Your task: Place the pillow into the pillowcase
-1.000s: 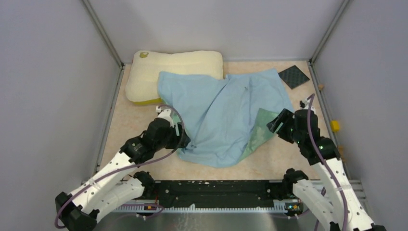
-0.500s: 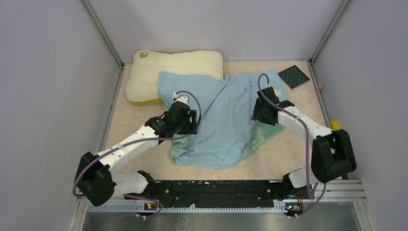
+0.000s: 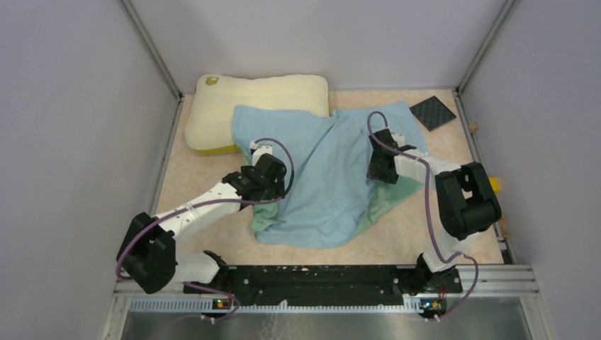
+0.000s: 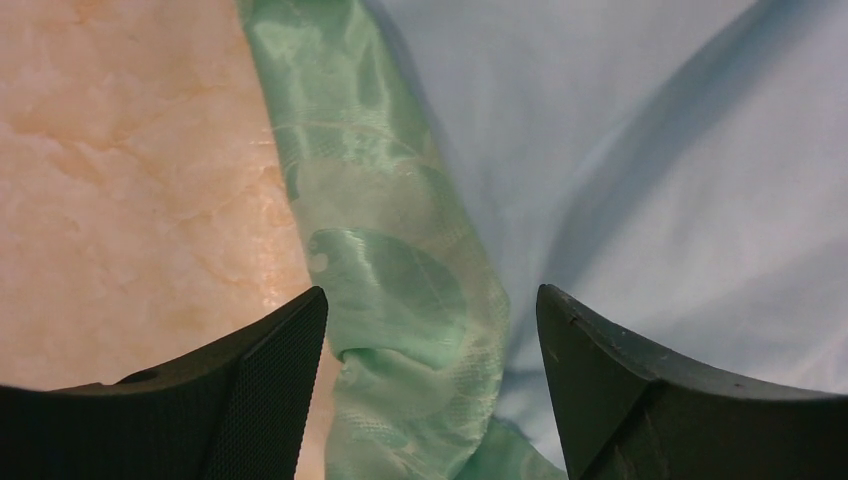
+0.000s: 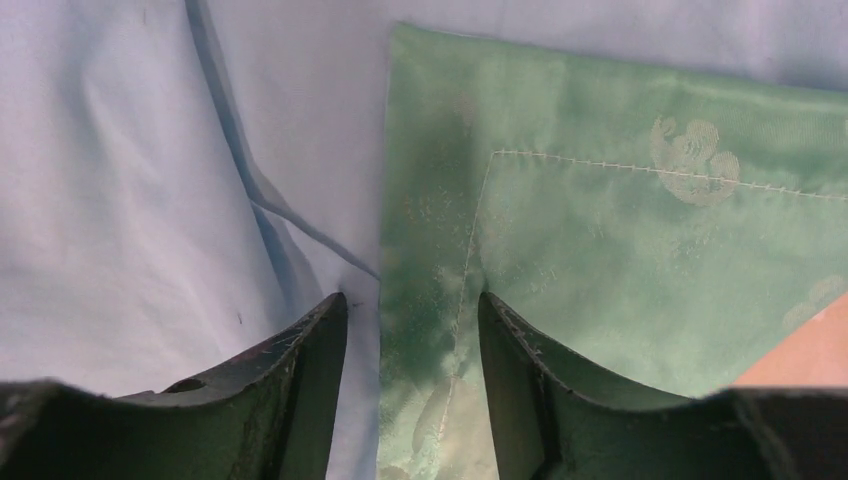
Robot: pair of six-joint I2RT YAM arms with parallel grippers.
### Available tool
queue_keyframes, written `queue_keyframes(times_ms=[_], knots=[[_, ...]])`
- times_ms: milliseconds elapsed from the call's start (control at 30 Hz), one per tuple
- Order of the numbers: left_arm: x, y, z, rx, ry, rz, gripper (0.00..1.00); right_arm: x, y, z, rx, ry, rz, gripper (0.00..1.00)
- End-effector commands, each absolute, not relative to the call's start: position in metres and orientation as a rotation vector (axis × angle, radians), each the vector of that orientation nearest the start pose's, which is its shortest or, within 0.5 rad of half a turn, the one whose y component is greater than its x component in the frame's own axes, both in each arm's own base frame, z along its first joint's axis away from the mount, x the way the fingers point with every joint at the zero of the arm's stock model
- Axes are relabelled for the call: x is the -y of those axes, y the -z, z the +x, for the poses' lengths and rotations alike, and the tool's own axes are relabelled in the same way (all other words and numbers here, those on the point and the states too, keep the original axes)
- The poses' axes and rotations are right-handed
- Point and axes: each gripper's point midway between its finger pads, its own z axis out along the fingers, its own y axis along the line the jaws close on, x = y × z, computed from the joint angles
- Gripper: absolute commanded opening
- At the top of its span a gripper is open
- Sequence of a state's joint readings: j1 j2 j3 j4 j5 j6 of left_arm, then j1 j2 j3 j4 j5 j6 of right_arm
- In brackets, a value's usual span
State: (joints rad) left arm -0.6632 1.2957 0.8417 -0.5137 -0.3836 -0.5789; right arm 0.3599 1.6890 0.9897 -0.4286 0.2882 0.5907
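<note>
The cream-white pillow (image 3: 259, 99) lies at the back left, its near right corner under the pillowcase. The light-blue pillowcase (image 3: 333, 166) is spread crumpled in the middle, with green reverse showing at its left and right near edges. My left gripper (image 3: 273, 183) is open, low over the case's left edge. In the left wrist view its fingers (image 4: 270, 370) straddle a rolled green fold (image 4: 400, 290). My right gripper (image 3: 378, 172) is open over the right side. In the right wrist view its fingers (image 5: 300, 370) straddle the edge of the green flap (image 5: 600, 230).
A black textured square (image 3: 433, 112) lies at the back right corner. A small yellow object (image 3: 493, 185) sits at the right rim. Grey walls enclose the beige tabletop (image 3: 191, 177) on the left, back and right.
Both arms have come lower over the pillowcase. The left gripper now sits at its left edge and the right at its green flap. The case's near left edge has shifted outward.
</note>
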Motion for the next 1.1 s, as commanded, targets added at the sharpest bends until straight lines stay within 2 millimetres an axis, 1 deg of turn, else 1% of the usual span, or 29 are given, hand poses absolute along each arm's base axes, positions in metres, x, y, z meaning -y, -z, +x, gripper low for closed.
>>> queue_keyframes(times_ms=[0,67,133,200,233,267,400,467,533,567,667,800,867,900,967,1000,1067], knots=[[0.122,-0.075,0.265,-2.445,-0.114,-0.166,0.81,-0.096,-0.037,0.355,-2.51,0.067,0.428,0.46],[0.117,-0.066,0.261,-2.457,-0.139,-0.171,0.8,-0.091,-0.039,0.353,-2.506,0.077,0.437,0.3],[0.119,-0.057,0.26,-2.469,-0.116,-0.167,0.78,-0.087,-0.042,0.351,-2.498,0.087,0.444,0.22],[0.124,-0.052,0.258,-2.481,-0.069,-0.152,0.74,-0.083,-0.048,0.349,-2.487,0.083,0.453,0.1],[0.127,-0.051,0.257,-2.489,-0.053,-0.151,0.72,-0.081,-0.049,0.348,-2.485,0.084,0.46,0.02],[0.129,-0.052,0.256,-2.495,-0.04,-0.151,0.71,-0.08,-0.051,0.346,-2.483,0.083,0.465,0.0],[0.136,-0.057,0.251,-2.499,0.041,-0.133,0.65,-0.073,-0.057,0.34,-2.469,0.084,0.484,0.0],[0.136,-0.056,0.247,-2.507,0.052,-0.12,0.59,-0.068,-0.057,0.335,-2.469,0.112,0.49,0.0],[0.138,-0.055,0.243,-2.522,0.07,-0.102,0.51,-0.059,-0.058,0.328,-2.465,0.151,0.512,0.0],[0.14,-0.053,0.24,-2.536,0.086,-0.092,0.45,-0.052,-0.06,0.325,-2.458,0.167,0.541,0.0],[0.149,-0.049,0.233,-2.566,0.153,-0.061,0.35,-0.022,-0.07,0.312,-2.432,0.188,0.659,0.0],[0.166,-0.051,0.223,-2.577,0.264,-0.016,0.2,0.03,-0.103,0.29,-2.331,0.24,0.838,0.0],[0.178,-0.053,0.217,-2.581,0.32,0.012,0.13,0.059,-0.116,0.275,-2.284,0.28,0.949,0.0],[0.183,-0.054,0.214,-2.58,0.335,0.029,0.11,0.068,-0.121,0.267,-2.266,0.293,0.988,0.0],[0.191,-0.056,0.208,-2.578,0.351,0.061,0.04,0.079,-0.128,0.255,-2.233,0.296,1.034,0.0],[0.194,-0.057,0.205,-2.579,0.355,0.073,0.03,0.079,-0.13,0.25,-2.224,0.294,1.047,0.0],[0.197,-0.063,0.203,-2.578,0.366,0.071,0.02,0.073,-0.129,0.243,-2.225,0.252,1.058,0.0]])
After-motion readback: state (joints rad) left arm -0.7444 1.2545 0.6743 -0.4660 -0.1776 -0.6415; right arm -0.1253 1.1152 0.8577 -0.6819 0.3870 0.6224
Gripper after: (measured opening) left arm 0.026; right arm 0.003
